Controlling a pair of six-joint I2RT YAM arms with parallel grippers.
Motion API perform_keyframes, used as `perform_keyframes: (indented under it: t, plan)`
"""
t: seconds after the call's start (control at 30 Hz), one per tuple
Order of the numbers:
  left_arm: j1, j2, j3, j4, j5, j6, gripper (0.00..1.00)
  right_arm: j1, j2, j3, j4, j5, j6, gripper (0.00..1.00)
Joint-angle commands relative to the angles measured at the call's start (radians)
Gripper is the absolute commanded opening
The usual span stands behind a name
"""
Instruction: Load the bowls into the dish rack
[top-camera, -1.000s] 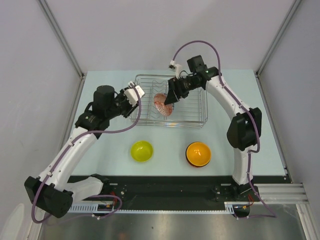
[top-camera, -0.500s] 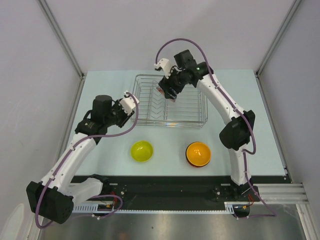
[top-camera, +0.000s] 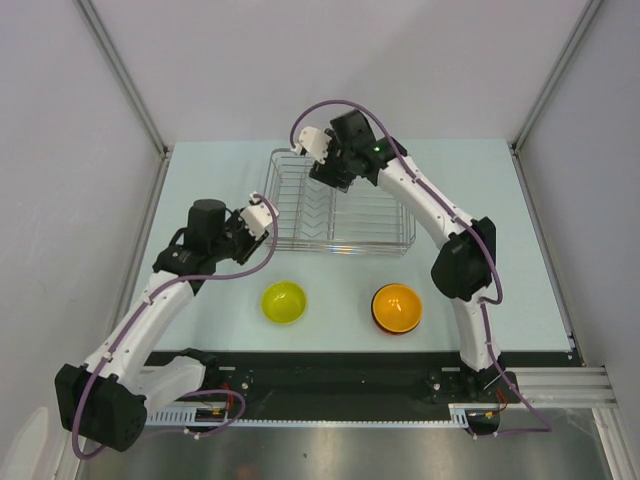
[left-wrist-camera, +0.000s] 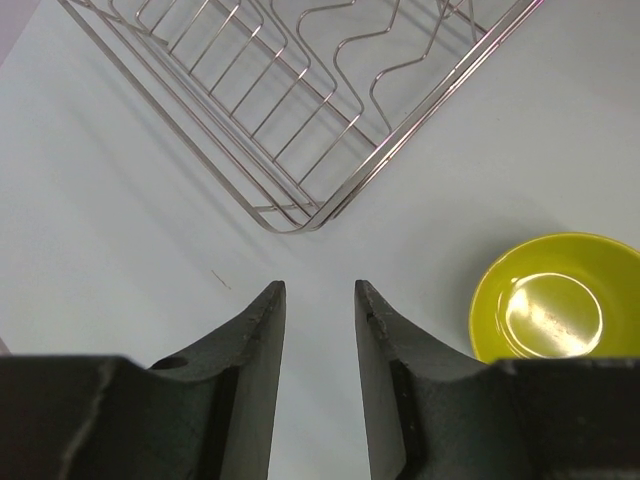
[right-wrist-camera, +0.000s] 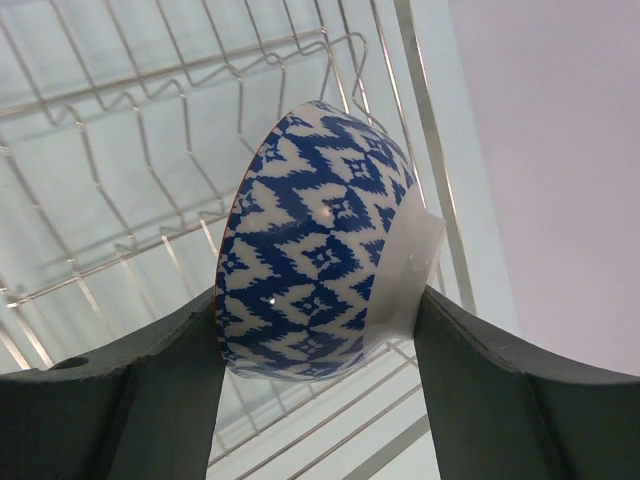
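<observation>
My right gripper (right-wrist-camera: 320, 310) is shut on a white bowl with a blue pattern (right-wrist-camera: 310, 250), held on edge above the wires of the dish rack (right-wrist-camera: 130, 110). From above, that gripper (top-camera: 325, 172) hangs over the back part of the silver rack (top-camera: 372, 212), and the wrist hides the bowl. My left gripper (left-wrist-camera: 320, 290) is open with nothing in it, over bare table just off the rack's front left corner (left-wrist-camera: 300, 215). A lime-yellow bowl (top-camera: 283, 301) sits in front of the rack, also seen from the left wrist (left-wrist-camera: 553, 300). An orange bowl (top-camera: 397, 306) stands to its right.
The orange bowl seems to rest on a darker one whose rim shows beneath it. The left arm's gripper (top-camera: 260, 216) sits close to the rack's left side. Grey walls close the table at the back and both sides.
The right arm has carried the patterned bowl from the rack's middle toward its back. The left arm has drawn back from the rack's left edge toward the front.
</observation>
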Motion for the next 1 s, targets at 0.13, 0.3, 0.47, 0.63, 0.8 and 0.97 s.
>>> perform_keyframes:
  t: [0.13, 0.3, 0.47, 0.63, 0.8, 0.97]
  plan:
    - [0.025, -0.045, -0.045, 0.035, 0.046, 0.01, 0.38, 0.024, 0.045, -0.015, 0.236, 0.105, -0.148, 0.0]
    - [0.03, -0.061, -0.057, 0.032, 0.05, 0.007, 0.37, 0.028, 0.079, 0.022, 0.26, 0.095, -0.167, 0.0]
    - [0.033, -0.073, -0.074, 0.032, 0.058, -0.001, 0.37, 0.03, 0.115, 0.041, 0.283, 0.093, -0.187, 0.0]
    - [0.039, -0.079, -0.083, 0.033, 0.062, -0.008, 0.36, 0.034, 0.136, 0.053, 0.308, 0.096, -0.211, 0.0]
    - [0.043, -0.085, -0.08, 0.027, 0.067, -0.013, 0.36, 0.038, 0.173, 0.079, 0.311, 0.105, -0.233, 0.0]
    - [0.05, -0.085, -0.077, 0.021, 0.07, -0.016, 0.36, 0.041, 0.191, 0.091, 0.314, 0.098, -0.253, 0.0]
